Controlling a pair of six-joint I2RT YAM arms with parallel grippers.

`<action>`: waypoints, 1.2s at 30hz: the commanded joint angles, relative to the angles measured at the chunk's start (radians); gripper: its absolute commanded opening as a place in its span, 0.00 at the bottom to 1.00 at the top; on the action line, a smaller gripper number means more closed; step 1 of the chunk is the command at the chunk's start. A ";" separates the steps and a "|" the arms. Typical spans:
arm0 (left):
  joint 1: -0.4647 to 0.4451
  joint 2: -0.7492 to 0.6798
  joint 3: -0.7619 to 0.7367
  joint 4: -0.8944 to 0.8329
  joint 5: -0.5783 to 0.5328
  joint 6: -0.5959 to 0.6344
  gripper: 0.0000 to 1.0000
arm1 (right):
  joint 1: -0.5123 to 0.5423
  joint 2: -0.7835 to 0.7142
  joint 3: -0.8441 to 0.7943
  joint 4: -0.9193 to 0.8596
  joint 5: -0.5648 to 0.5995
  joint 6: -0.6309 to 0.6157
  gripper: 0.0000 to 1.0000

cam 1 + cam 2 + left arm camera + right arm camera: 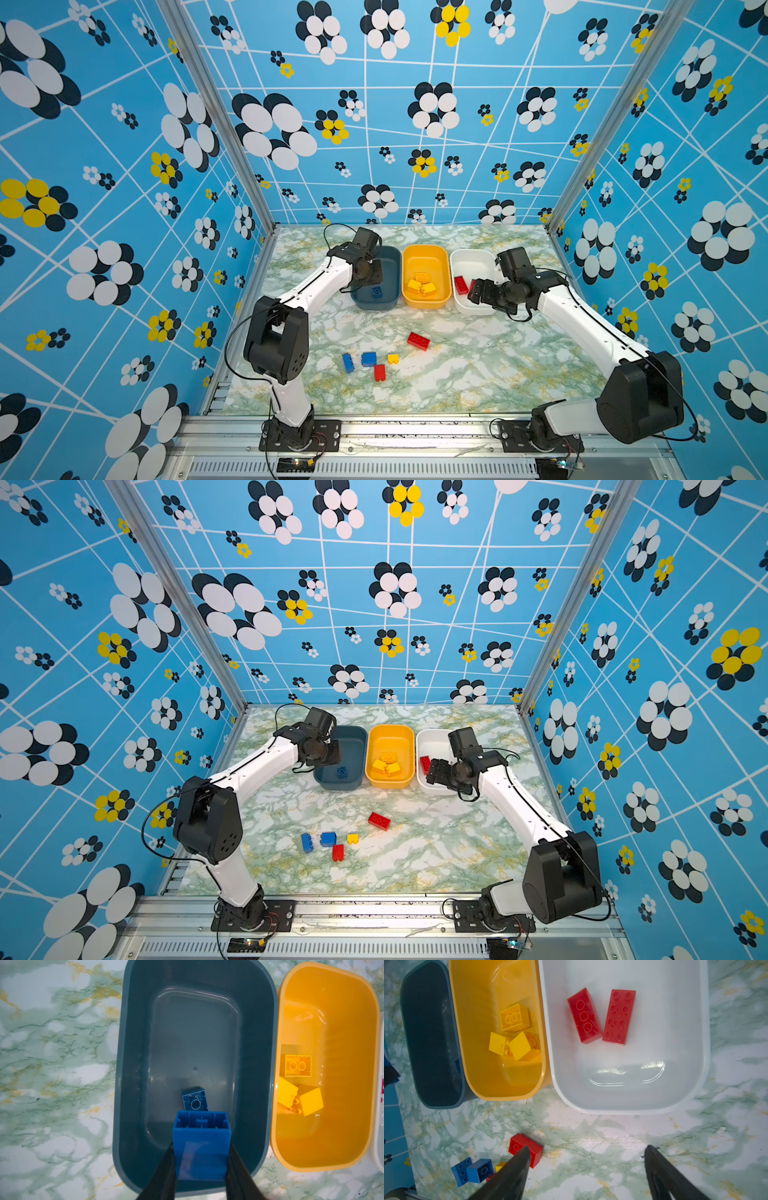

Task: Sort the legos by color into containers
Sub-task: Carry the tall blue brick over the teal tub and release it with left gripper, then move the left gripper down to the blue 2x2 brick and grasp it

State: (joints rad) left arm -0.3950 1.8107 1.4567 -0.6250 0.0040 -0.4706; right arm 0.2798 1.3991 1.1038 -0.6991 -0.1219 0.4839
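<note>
Blue brick (201,1132) is clamped in the left gripper (201,1145), right above the teal tub (128,1064). Right gripper (587,1148) is well apart from that tub, jaws spread wide.

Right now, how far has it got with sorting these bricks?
Done: three yellow bricks lie in the yellow tub, two red bricks in the white tub, one blue brick in the teal tub. In hand: the left end effector holds another blue brick above the teal tub; the right end effector is open and empty. Left on the table: two blue, two red, one yellow.
</note>
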 commanded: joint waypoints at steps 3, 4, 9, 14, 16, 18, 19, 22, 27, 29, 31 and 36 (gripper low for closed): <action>-0.002 0.039 0.061 -0.025 -0.001 0.038 0.30 | -0.001 -0.033 -0.026 -0.013 -0.009 0.016 0.88; -0.003 0.055 0.060 -0.025 -0.001 0.038 0.32 | -0.001 -0.035 -0.028 -0.015 -0.010 0.016 0.88; -0.001 0.069 0.055 -0.022 -0.004 0.034 0.51 | 0.001 -0.039 -0.033 -0.016 -0.012 0.022 0.89; -0.002 0.065 0.054 -0.018 -0.005 0.029 0.62 | 0.005 -0.037 -0.032 -0.018 -0.015 0.022 0.89; -0.002 0.060 0.053 -0.017 -0.006 0.027 0.64 | 0.008 -0.035 -0.031 -0.017 -0.016 0.024 0.89; -0.001 0.054 0.048 -0.017 -0.005 0.027 0.65 | 0.013 -0.031 -0.030 -0.017 -0.018 0.025 0.89; -0.002 0.049 0.045 -0.016 -0.004 0.026 0.65 | 0.017 -0.029 -0.027 -0.016 -0.018 0.025 0.89; -0.002 0.045 0.025 -0.013 -0.002 0.019 0.66 | 0.025 -0.024 -0.025 -0.017 -0.018 0.026 0.89; -0.004 -0.024 -0.025 -0.010 0.014 0.001 0.68 | 0.037 -0.019 -0.020 -0.016 -0.015 0.024 0.89; -0.007 -0.054 -0.053 -0.013 0.019 -0.007 0.69 | 0.042 -0.016 -0.019 -0.017 -0.015 0.022 0.89; -0.009 -0.091 -0.088 -0.022 0.018 -0.012 0.72 | 0.048 -0.014 -0.016 -0.017 -0.013 0.021 0.89; -0.018 -0.201 -0.193 -0.049 0.010 -0.045 0.80 | 0.062 -0.009 -0.009 -0.016 -0.023 0.010 0.90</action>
State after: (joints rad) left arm -0.4030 1.6749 1.3102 -0.6308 0.0116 -0.4870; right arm 0.3305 1.3811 1.0870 -0.6994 -0.1345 0.4946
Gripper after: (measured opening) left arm 0.793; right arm 0.895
